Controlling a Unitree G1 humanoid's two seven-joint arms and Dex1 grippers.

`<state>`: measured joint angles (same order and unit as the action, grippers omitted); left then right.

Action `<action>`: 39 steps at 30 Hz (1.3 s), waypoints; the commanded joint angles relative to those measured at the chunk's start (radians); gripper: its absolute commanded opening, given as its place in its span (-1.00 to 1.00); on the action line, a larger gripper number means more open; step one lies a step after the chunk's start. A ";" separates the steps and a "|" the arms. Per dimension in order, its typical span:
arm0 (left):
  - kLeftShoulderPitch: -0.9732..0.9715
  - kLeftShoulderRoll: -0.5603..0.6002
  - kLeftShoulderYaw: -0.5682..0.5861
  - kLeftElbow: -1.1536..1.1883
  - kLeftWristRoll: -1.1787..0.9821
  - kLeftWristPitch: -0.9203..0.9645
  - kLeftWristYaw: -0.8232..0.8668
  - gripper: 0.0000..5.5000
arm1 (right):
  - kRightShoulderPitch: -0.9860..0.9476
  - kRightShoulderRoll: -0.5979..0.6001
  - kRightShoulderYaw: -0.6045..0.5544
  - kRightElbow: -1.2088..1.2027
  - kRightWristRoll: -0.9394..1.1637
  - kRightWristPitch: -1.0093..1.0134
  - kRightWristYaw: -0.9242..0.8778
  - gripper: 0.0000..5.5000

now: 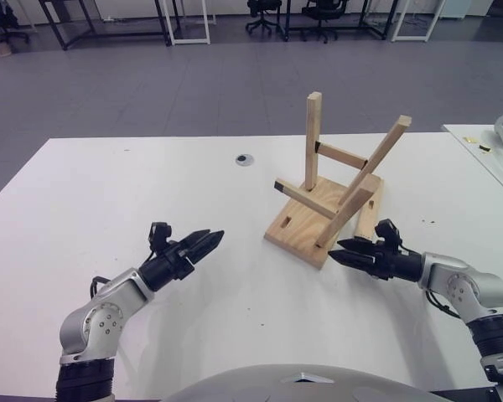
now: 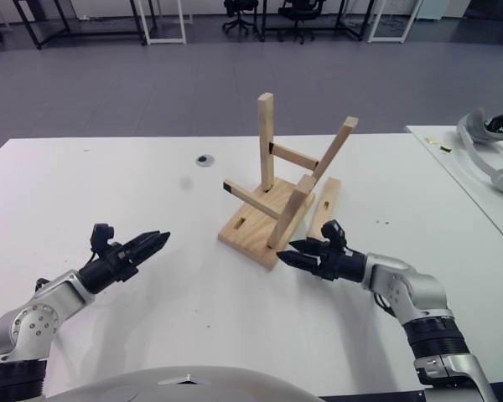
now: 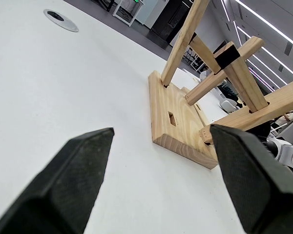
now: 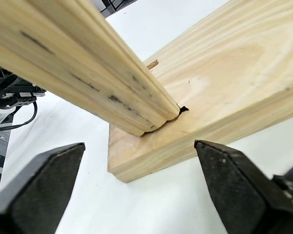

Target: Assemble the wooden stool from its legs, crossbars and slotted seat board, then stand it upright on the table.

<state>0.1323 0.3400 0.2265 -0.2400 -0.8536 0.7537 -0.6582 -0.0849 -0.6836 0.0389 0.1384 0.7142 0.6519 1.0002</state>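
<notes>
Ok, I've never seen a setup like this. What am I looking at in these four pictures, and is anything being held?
This is a humanoid robot with two arms, each ending in a two-finger gripper. The two wide pictures come from cameras in its head, looking down over a white table. The two close pictures come from cameras on its wrists, so the dark wedges in them are that gripper's own fingers. On the table lies a wooden seat board with three legs standing in its slots and crossbars fitted to them. One more wooden piece lies loose beside the board. The left gripper and right gripper are both open and hold nothing.
</notes>
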 commanded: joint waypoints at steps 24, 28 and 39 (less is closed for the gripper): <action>0.050 0.012 -0.054 0.036 0.100 -0.087 -0.003 0.32 | -0.128 0.339 -0.236 0.329 -0.398 -0.286 -0.695 0.81; 0.059 0.001 -0.059 0.032 0.104 -0.098 0.008 0.32 | -0.128 0.376 -0.293 0.303 -0.378 -0.241 -0.791 0.55; 0.039 0.002 -0.056 0.041 0.120 -0.103 0.018 0.32 | -0.162 0.347 -0.298 0.314 -0.462 -0.251 -0.872 -0.12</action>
<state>0.1833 0.3388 0.1693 -0.2064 -0.7434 0.6621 -0.6499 -0.2603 -0.3381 -0.2521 0.4232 0.2664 0.3791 0.1433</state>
